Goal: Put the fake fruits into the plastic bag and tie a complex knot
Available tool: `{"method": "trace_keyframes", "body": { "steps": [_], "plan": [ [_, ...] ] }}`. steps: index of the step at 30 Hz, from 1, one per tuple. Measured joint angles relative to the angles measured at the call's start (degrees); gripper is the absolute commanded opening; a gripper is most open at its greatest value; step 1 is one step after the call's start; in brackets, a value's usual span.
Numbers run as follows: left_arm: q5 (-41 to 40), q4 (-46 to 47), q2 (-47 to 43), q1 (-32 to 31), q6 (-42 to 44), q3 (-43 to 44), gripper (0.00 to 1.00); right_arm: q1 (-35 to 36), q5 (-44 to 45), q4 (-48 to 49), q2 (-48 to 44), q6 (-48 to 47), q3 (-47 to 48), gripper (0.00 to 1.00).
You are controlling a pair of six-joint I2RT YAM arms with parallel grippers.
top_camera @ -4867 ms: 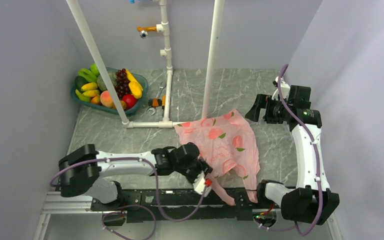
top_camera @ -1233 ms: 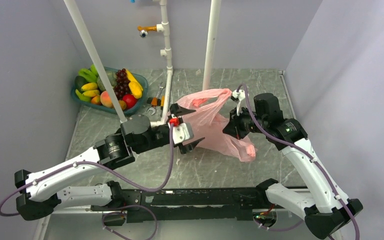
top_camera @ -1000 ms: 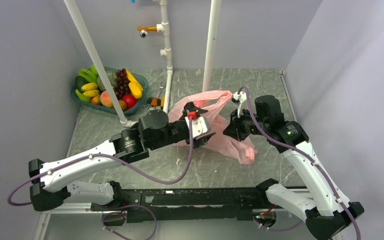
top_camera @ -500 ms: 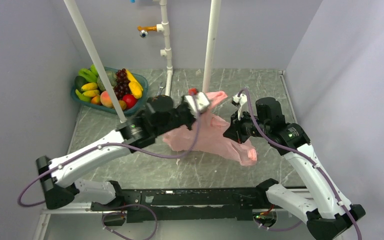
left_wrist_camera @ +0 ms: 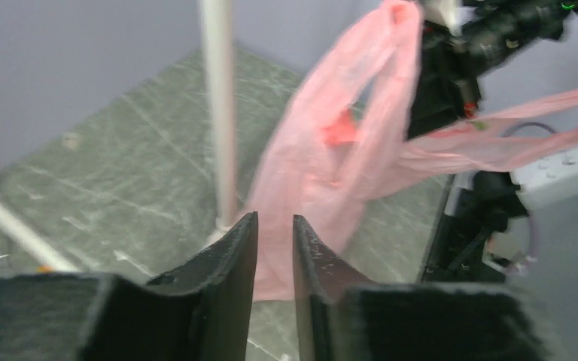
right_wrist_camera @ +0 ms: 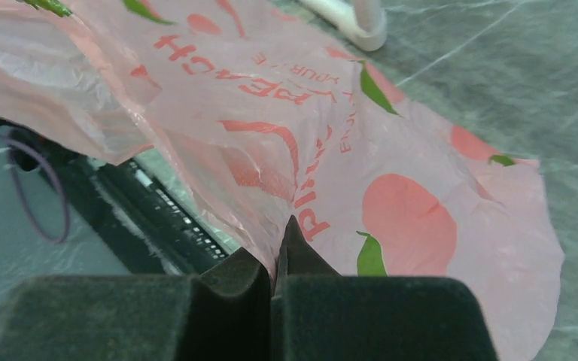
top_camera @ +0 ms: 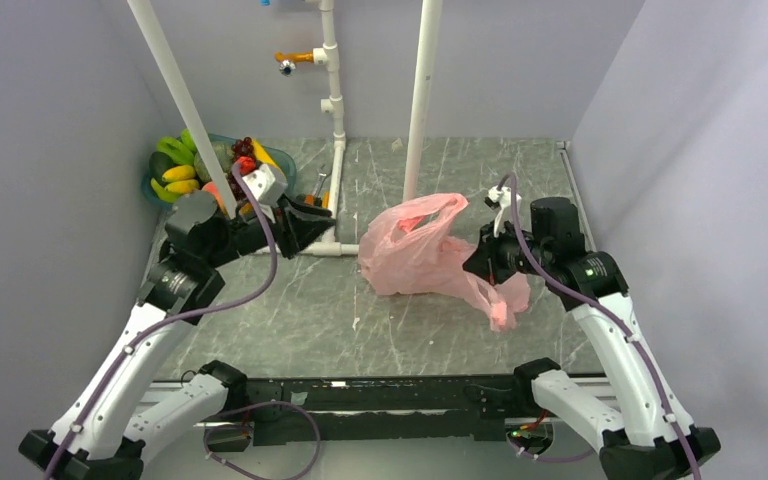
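The pink plastic bag [top_camera: 412,258] hangs over the table's middle, one handle loop [top_camera: 442,205] standing up. My right gripper [top_camera: 482,262] is shut on the bag's film at its right side, the pink printed film [right_wrist_camera: 391,173] pinched between the fingertips [right_wrist_camera: 280,226]. My left gripper [top_camera: 308,228] hangs left of the bag, apart from it, near the basin. Its jaws [left_wrist_camera: 275,218] stand a little apart with nothing between them, and the bag [left_wrist_camera: 323,150] shows beyond them. The fake fruits [top_camera: 182,172] lie in the teal basin [top_camera: 157,192] at the back left, partly hidden by my left arm.
A white pipe frame has a slanted post [top_camera: 175,100], an upright post [top_camera: 425,100] just behind the bag, and a base pipe [top_camera: 336,190]. A wrench and an orange tool [top_camera: 316,197] lie by the base pipe. Grey walls close in on three sides.
My left gripper has let go of the bag and swung left toward the basin. The bag has been lifted from the table. The right gripper has closed on the bag.
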Motion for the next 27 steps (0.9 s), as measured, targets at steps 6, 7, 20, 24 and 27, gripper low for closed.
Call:
{"method": "trace_keyframes", "body": {
  "steps": [6,7,20,24,27],
  "plan": [
    [-5.7,0.2,2.3,-18.9,9.6,-0.3,0.64,0.2,-5.7,2.8,4.7,4.1,0.0,0.0],
    [-6.9,0.5,2.5,-21.6,11.3,-0.3,0.68,0.4,-6.3,3.2,4.9,4.5,0.0,0.0],
    [-28.1,9.4,20.5,-35.6,24.9,7.2,0.28,4.2,-8.9,6.9,5.2,6.8,0.0,0.0],
    [-31.4,7.6,23.1,-36.2,24.8,10.1,0.0,4.4,-9.0,7.0,5.3,6.6,0.0,0.0],
    [-29.7,5.2,20.9,-32.6,22.6,9.3,0.0,4.4,-8.7,5.4,5.3,5.7,0.5,0.02]
  ]
}}
